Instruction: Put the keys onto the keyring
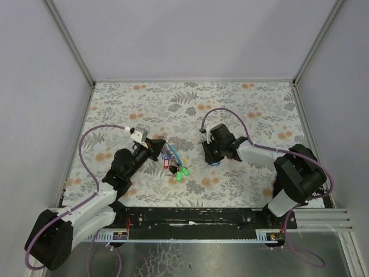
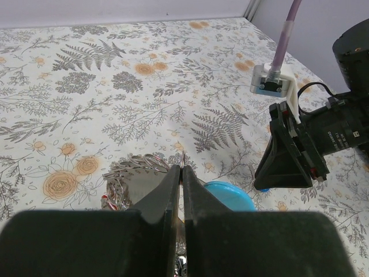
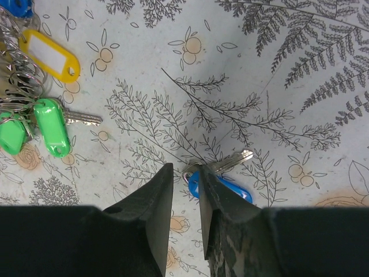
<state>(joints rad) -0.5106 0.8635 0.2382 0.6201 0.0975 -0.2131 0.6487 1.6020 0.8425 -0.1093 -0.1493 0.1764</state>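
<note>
My left gripper [image 2: 182,168] is shut on a thin wire loop of the keyring [image 2: 135,164], whose silvery rings bunch to the left of the fingers, with a light-blue piece [image 2: 233,193] to their right. In the top view the left gripper [image 1: 158,147] holds the bunch [image 1: 171,160] well above the table, and green-tagged keys [image 1: 183,173] trail from it. A loose key with a blue tag [image 3: 228,186] lies flat on the table. My right gripper [image 3: 185,168] stands open low over it, its right finger covering the tag's near end and touching the key's small ring.
The right wrist view shows a yellow tag [image 3: 49,55], two green tags [image 3: 51,127] and coiled rings [image 3: 17,81] at the left edge. The right arm's gripper [image 2: 291,158] stands close to the right of the left fingers. Grey walls enclose the floral tabletop [image 1: 253,109].
</note>
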